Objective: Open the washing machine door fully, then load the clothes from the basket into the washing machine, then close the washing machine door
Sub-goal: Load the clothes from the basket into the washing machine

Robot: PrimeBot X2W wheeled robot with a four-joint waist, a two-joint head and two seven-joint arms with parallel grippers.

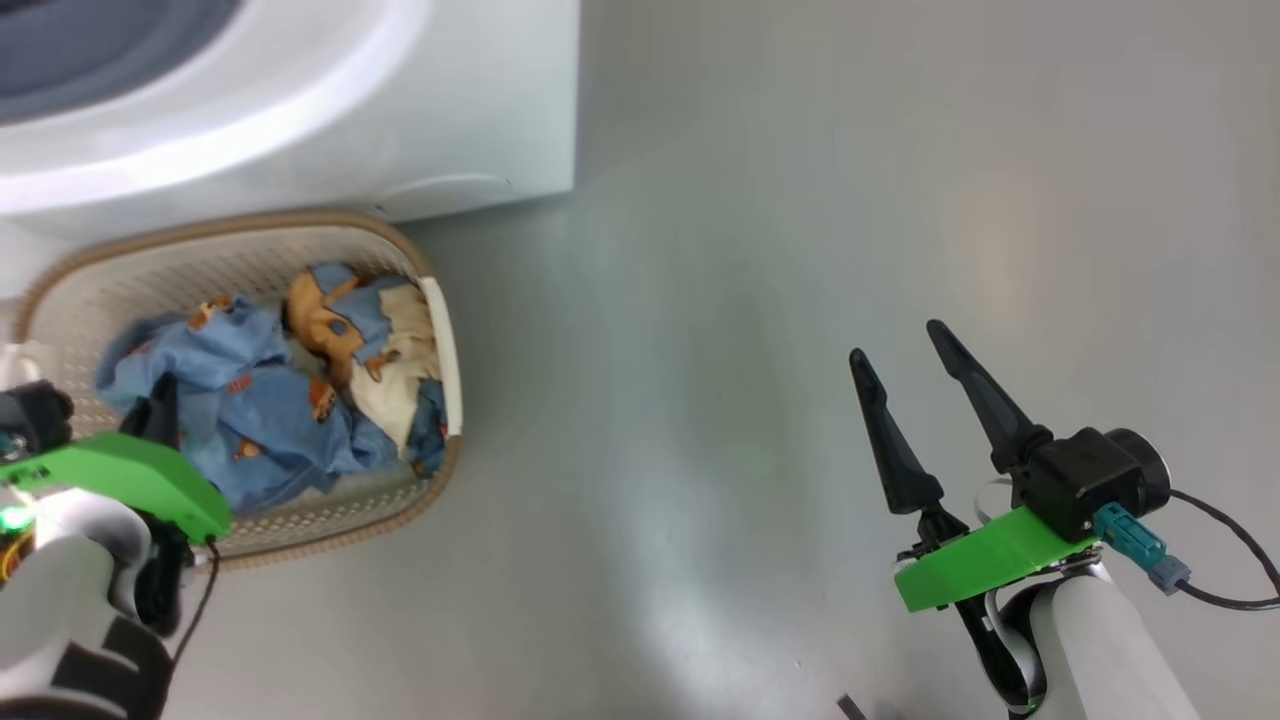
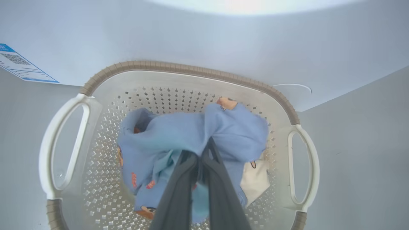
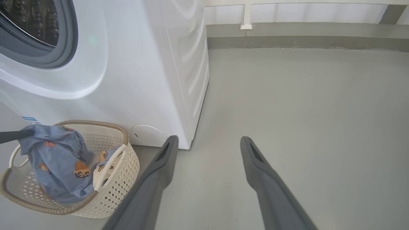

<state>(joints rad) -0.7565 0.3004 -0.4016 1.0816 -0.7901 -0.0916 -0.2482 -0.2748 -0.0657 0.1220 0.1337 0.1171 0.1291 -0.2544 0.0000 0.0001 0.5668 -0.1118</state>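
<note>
One blue garment (image 2: 179, 131) hangs clenched in the left gripper (image 2: 204, 155) over the basket (image 2: 191, 67), nine o'clock of the splayed, empty right gripper (image 1: 897, 342); loading step: next, lift it toward the seemingly open drum (image 3: 32, 22) at eleven o'clock

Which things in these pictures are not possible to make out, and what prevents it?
Left gripper tips: left wrist view, wrapped in the blue garment.
Number of clothes in the basket: head view, they lie bunched and overlapping.
Drum contents: right wrist view, cut off by the top left corner.
Blue label text: left wrist view, too small.
</note>
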